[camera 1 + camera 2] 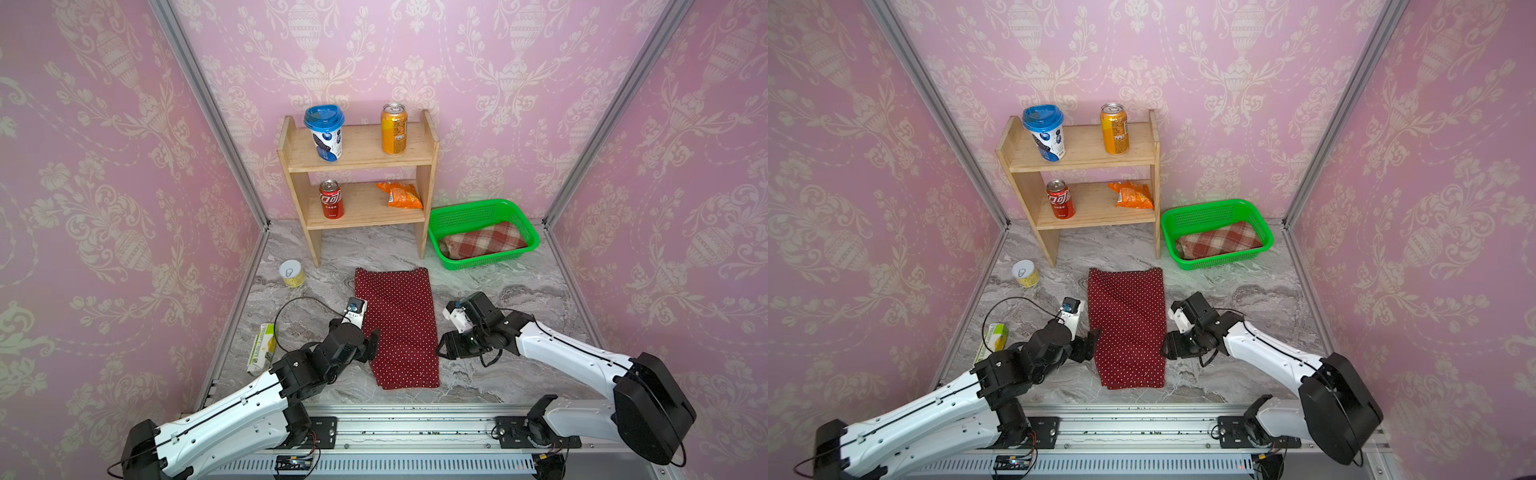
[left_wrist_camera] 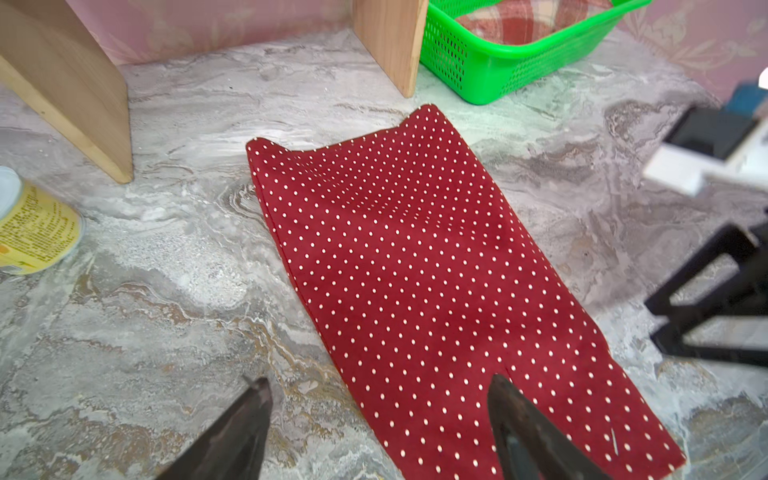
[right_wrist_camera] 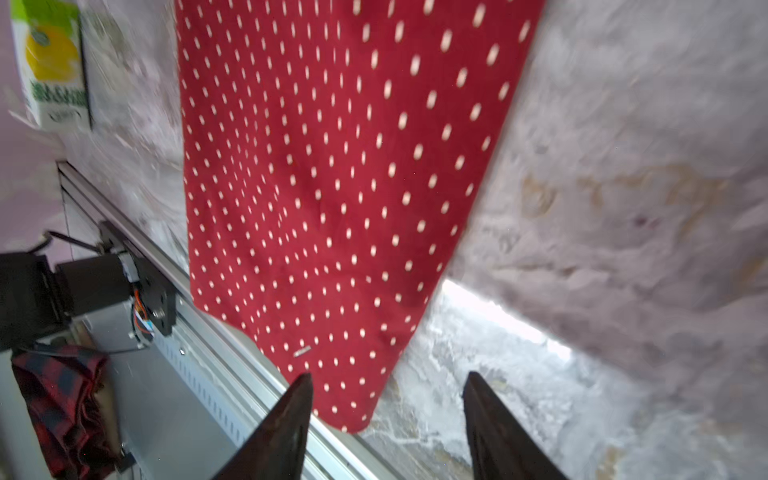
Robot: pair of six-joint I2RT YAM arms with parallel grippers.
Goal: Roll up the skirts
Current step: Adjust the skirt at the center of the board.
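In both top views, the polka-dot skirt [image 1: 399, 328] [image 1: 1127, 324] is seen spread flat on the marble table [image 1: 519, 299], just in front of the wooden shelf [image 1: 361, 145], with its long sides running away from the shelf. The plaid skirt [image 1: 484, 240] is seen bundled inside the green basket [image 1: 473, 205], which is set just beside the shelf's right leg. The left gripper [image 1: 372, 345] and the right gripper [image 1: 442, 349] are placed at the two long edges of the polka-dot skirt, towards its end far from the shelf.

In the left wrist view, the left gripper [image 2: 380, 380] is shown with its jaws apart and nothing clamped. One fingertip [image 2: 503, 390] is held over the dotted cloth, the other over bare table; whether the cloth is touched cannot be told. The basket with the plaid skirt is seen beside the shelf leg.

In the right wrist view, which is blurred, the right gripper [image 3: 389, 374] is shown with its jaws apart and empty. The skirt corner farthest from the shelf is seen just ahead of the fingertips.
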